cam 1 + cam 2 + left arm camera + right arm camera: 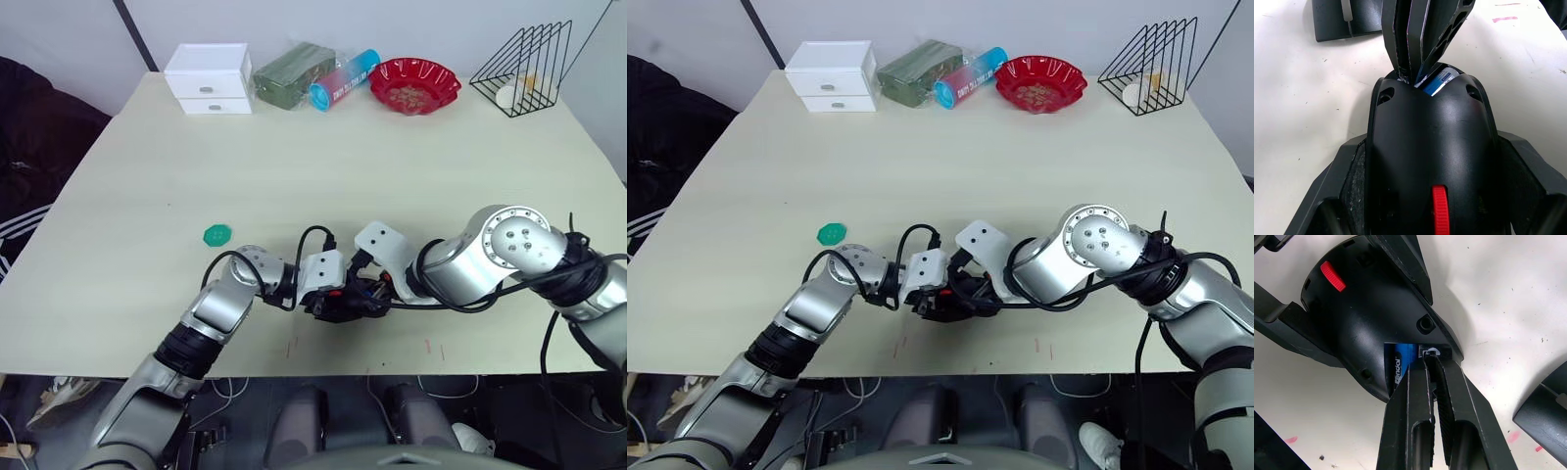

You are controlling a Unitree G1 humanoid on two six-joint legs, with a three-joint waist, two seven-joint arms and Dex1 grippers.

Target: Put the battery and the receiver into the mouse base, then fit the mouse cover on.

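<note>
My left gripper point(328, 294) is shut on the mouse base point(1432, 147), black with a red wheel point(1439, 208), and holds it by its sides near the table's front edge. A blue battery point(1400, 363) lies in the base's open compartment. My right gripper point(1429, 360) reaches into that compartment from the right. Its fingers point(1418, 44) are shut on a small silver receiver point(1429, 351) right beside the battery. On the table close by lies a dark piece point(1542, 404), apparently the mouse cover, mostly hidden.
A small green disc point(217, 234) lies left of the grippers. Along the back edge stand a white drawer box point(208, 78), a green pack point(293, 73), a blue tube point(344, 80), a red bowl point(414, 84) and a black wire rack point(524, 67).
</note>
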